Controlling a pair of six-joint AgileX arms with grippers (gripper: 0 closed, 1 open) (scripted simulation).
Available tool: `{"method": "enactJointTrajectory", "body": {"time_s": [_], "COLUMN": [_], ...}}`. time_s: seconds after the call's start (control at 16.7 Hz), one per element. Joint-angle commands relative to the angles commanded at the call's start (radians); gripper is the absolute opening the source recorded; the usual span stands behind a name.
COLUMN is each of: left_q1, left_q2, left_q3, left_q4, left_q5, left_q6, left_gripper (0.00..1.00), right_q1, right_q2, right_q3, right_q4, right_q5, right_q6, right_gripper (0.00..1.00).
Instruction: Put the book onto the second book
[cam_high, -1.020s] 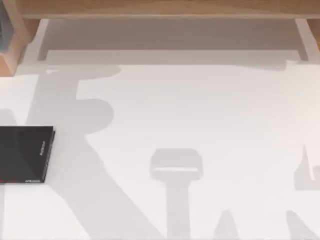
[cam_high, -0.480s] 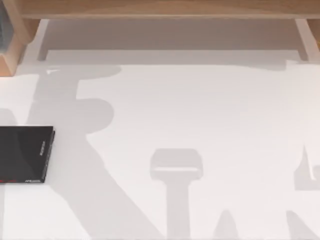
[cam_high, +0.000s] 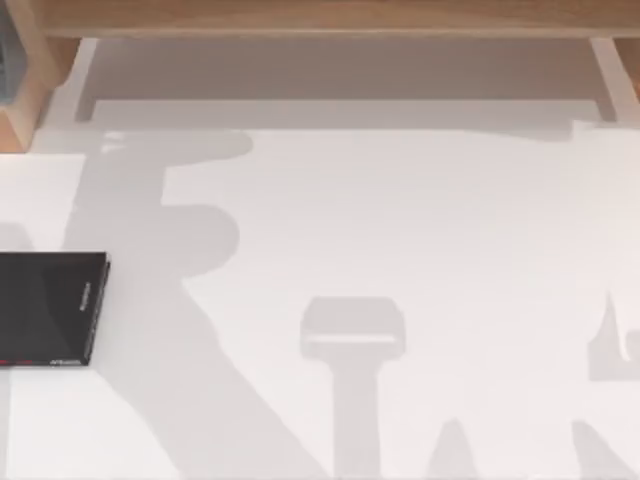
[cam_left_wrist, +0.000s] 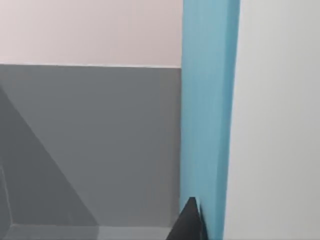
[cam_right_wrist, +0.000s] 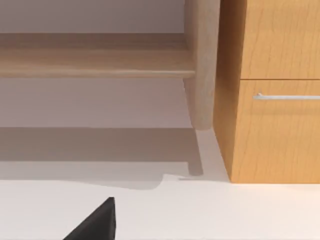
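Item, the second book (cam_high: 48, 308): thin, flat and black, pale lettering along its spine edge, lying on the white table (cam_high: 400, 220) at the top view's left edge, partly cut off by the frame, its spine edge facing the table's middle. Nothing rests on it; the stacking is judged not yet done. Item, the book (cam_left_wrist: 207, 120): in the left wrist view a tall teal-blue slab stands close in front of the camera, its long axis running up and down that picture, a grey recessed wall beside it on one side and a pale surface on the other. A sliver of blue-grey at the top view's far left upper corner, beside the wooden shelf frame (cam_high: 25, 100), may be the same volume, though this cannot be told for certain. Item, left gripper: one dark fingertip (cam_left_wrist: 190, 222) shows at the frame edge of its wrist view, just beside or touching the teal face; whether the jaws are spread or closed on the book cannot be told. Item, right gripper: one dark fingertip (cam_right_wrist: 97, 222) shows over bare table, facing a wooden cabinet (cam_right_wrist: 272, 100) with a drawer handle; its jaw state likewise cannot be told. Governing relation, as a judgement: the book sits immediately ahead of the left claw, and the black book lies on the left side, so the left arm is the nearer one for both.
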Motion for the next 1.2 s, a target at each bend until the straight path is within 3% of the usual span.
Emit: {"method": "enactJointTrajectory", "body": {"time_s": [0.36,0.54,0.78,1.2], "left_q1": [-0.003,0.000,0.014,0.033], "left_q2": [-0.006,-0.065,-0.224,-0.562], "left_q3": [0.000,-0.024,-0.109,-0.385], "left_q4": [0.000,-0.006,-0.028,-0.080], "left_q5": [0.000,0.000,-0.001,-0.012], "left_q6": [0.010,0.092,0.310,0.843], "left_gripper": [0.00,0.00,0.00,0.00], "right_q1": [0.000,0.000,0.000,0.000], "right_q2": [0.000,0.000,0.000,0.000], "right_q3": [0.000,0.000,0.000,0.000], "right_q4": [0.000,0.000,0.000,0.000], "right_q5": [0.000,0.000,0.000,0.000], "right_q6": [0.000,0.000,0.000,0.000], "right_gripper": [1.00,1.00,1.00,1.00]}}
